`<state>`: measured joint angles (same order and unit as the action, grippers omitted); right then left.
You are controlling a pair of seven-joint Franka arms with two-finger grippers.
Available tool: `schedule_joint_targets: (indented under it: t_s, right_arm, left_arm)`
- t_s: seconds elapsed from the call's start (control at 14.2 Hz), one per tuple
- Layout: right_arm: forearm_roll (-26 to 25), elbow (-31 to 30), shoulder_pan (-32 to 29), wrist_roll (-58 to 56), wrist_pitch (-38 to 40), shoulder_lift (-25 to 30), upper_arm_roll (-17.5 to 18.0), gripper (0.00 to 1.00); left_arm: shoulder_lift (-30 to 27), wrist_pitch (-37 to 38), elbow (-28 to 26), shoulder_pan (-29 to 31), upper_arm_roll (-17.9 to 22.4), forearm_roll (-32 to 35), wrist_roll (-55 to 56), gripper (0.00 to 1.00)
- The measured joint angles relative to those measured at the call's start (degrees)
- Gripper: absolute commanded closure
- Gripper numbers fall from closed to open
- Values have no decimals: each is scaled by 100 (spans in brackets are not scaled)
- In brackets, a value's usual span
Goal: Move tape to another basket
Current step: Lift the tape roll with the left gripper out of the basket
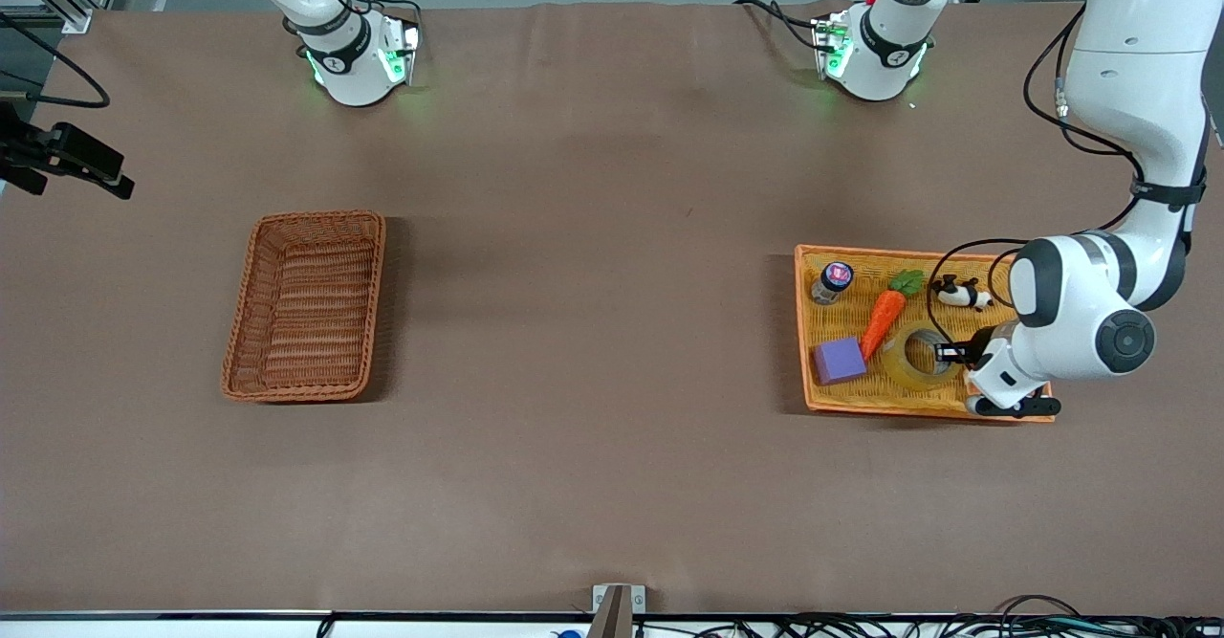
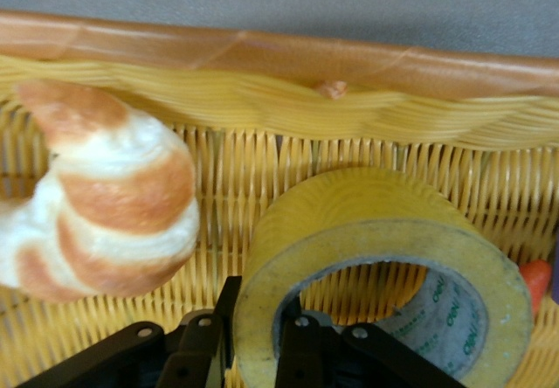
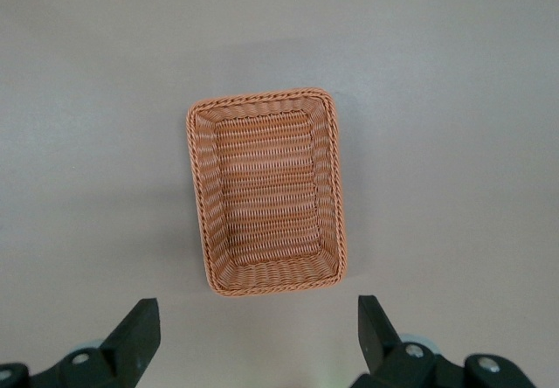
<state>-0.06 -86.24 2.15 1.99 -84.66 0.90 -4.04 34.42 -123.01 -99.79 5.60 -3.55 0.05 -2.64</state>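
1. Right gripper (image 3: 253, 340), fingers spread, waits above the empty basket (image 1: 306, 305) toward the table's right-arm end.
2. Left gripper (image 2: 253, 340) apparently pinches the tape's (image 2: 384, 266) ring wall inside the orange tray (image 1: 975, 405), left-arm end.
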Motion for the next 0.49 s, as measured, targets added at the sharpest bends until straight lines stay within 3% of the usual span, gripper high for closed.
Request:
schedule_joint_targets:
  t_s: [0.28, 0.49]
  right_arm:
    - [0, -1, 0, 0, 1, 0, 1, 0]
    - [0, 0, 0, 0, 1, 0, 1, 0]
  left_arm:
    - [-800, 512, 118, 1, -103, -1, 40, 89]
    - [-1234, 708, 72, -77, -721, 0, 810, 89]
